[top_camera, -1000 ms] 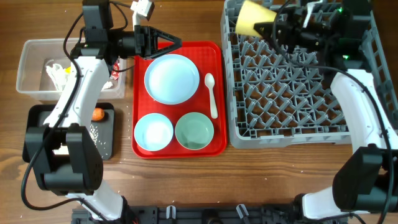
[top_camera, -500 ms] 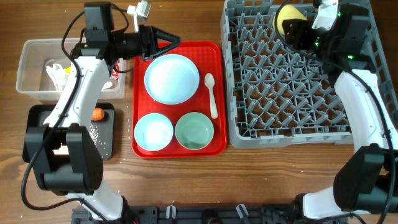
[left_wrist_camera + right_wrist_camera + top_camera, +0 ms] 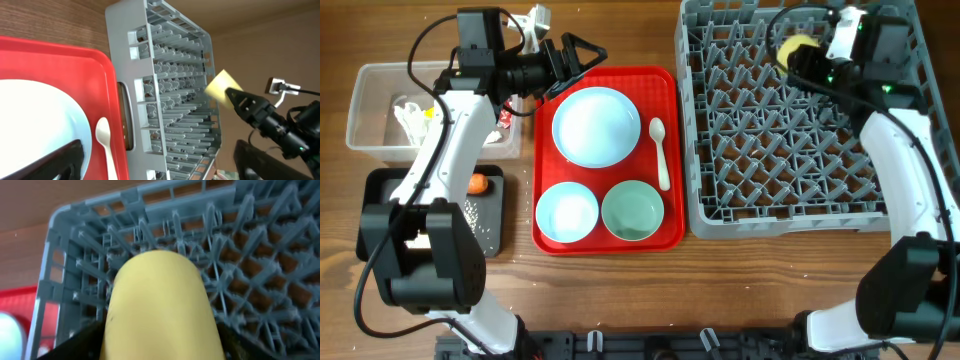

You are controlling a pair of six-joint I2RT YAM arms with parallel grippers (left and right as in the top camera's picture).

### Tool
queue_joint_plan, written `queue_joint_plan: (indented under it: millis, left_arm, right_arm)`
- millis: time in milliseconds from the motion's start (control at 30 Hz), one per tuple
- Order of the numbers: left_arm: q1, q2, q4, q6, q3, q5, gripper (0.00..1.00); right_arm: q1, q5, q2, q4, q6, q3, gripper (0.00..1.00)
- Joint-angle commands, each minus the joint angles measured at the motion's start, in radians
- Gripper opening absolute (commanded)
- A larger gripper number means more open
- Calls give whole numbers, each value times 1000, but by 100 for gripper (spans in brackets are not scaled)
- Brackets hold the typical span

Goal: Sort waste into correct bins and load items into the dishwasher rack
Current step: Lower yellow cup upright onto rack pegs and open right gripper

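Right tool (image 3: 807, 62) is clamped on the cup (image 3: 157, 302), 1 finger on each side of the yellow wall. The cup runs straight on from the tool, its long axis in line with the fingers and tipped steeply down, so from overhead it shows almost round. Just past its free end stand the pegs (image 3: 235, 270) along the far side of the rack (image 3: 780, 222), a little left of the middle. I cannot tell whether the cup touches a peg. In my judgement the coming move turns on that line, with the cup end going down between pegs. Only this arm is over the rack.

Left of the rack, on the table (image 3: 620, 290), lies the red tray (image 3: 665, 80). It holds the spoon (image 3: 660, 150) nearest the rack, then the plate (image 3: 596, 125), with 2 bowls (image 3: 567, 212) on the near side.

Over the tray's far left corner hangs the left tool (image 3: 582, 60), spread wide and holding nothing.

Further left sits the tub (image 3: 370, 80) with tissues (image 3: 410, 115) and a red wrapper (image 3: 506, 118). Nearer the robot, the black tray (image 3: 380, 185) carries the carrot (image 3: 477, 184) and rice (image 3: 475, 212).

No writing is legible anywhere. Any print on the wrapper is too small to read.
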Motion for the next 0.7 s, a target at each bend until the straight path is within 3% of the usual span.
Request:
queue_joint_plan:
  millis: [0, 133, 400, 667]
  left_arm:
    - [5, 2, 3, 6, 6, -14, 100]
    - [5, 2, 3, 6, 6, -14, 100]
    - [5, 2, 3, 6, 6, -22, 100]
    - [5, 2, 3, 6, 6, -22, 100]
  right_arm:
    - [11, 23, -4, -115, 1, 188, 4]
    - [65, 31, -4, -273, -14, 373, 4]
    - [217, 169, 86, -298, -24, 381, 4]
    - [233, 181, 260, -300, -63, 381, 4]
